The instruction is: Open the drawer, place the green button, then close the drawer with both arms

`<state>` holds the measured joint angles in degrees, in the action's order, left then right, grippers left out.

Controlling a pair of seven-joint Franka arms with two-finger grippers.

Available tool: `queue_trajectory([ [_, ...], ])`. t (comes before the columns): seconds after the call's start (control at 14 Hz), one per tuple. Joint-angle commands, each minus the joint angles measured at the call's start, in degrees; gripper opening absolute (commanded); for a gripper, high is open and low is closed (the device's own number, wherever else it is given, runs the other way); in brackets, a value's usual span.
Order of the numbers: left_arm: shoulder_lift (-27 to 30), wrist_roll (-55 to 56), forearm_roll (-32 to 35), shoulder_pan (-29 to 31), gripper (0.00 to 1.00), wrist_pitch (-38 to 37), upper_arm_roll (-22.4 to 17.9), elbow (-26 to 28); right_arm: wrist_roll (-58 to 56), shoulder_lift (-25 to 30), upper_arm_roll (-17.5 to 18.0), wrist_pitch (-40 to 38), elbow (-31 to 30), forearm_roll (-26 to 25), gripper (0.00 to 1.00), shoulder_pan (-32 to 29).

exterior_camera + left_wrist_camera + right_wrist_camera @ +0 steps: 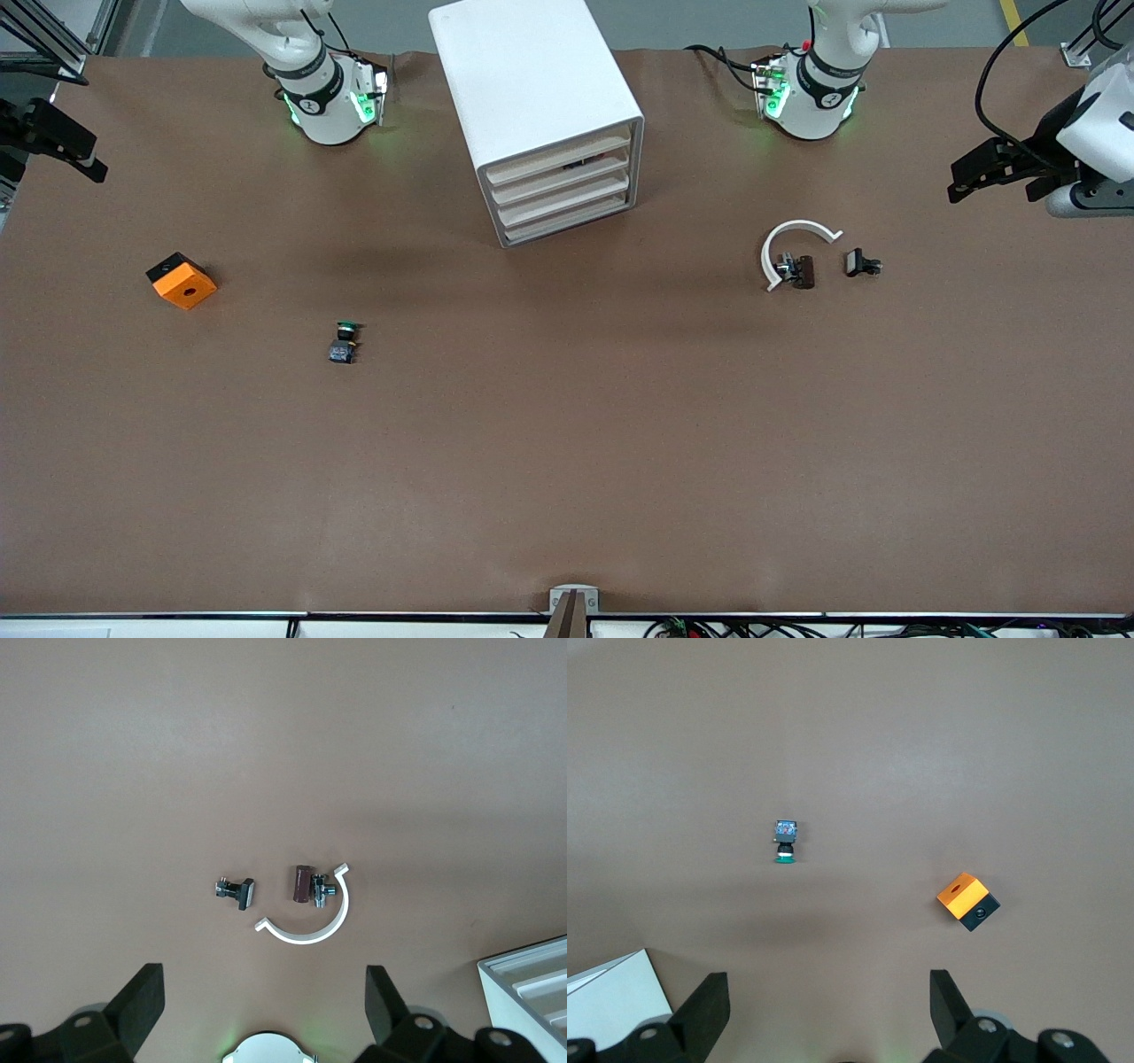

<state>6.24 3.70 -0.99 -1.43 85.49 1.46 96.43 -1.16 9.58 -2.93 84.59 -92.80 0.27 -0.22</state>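
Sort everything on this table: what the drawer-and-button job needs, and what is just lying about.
Needed:
- cabinet, its drawers all shut
- button, lying on the table
- left gripper, open, waiting
- right gripper, open, waiting

Lying about:
- orange block
- white curved band
- two small clips, one black, one brown

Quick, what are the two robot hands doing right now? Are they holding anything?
Left gripper: open, holding nothing, up over the white curved band and small clips.
Right gripper: open, holding nothing, up over the table between the button and the orange block.
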Motion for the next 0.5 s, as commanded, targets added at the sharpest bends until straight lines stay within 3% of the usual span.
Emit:
queue_trajectory([
  [0.0,-0.2,0.8,0.8,-0.2,1.0,-0.4,0.0,-0.6,0.0,1.0,0.1,-0.2,-0.6,0.3,1.0,0.0],
  [0.43,-1.2,1.9,1.2,-0.3,1.0,-0.4,0.0,-0.6,0.0,1.0,0.1,0.0,-0.6,0.4,1.0,0.0],
])
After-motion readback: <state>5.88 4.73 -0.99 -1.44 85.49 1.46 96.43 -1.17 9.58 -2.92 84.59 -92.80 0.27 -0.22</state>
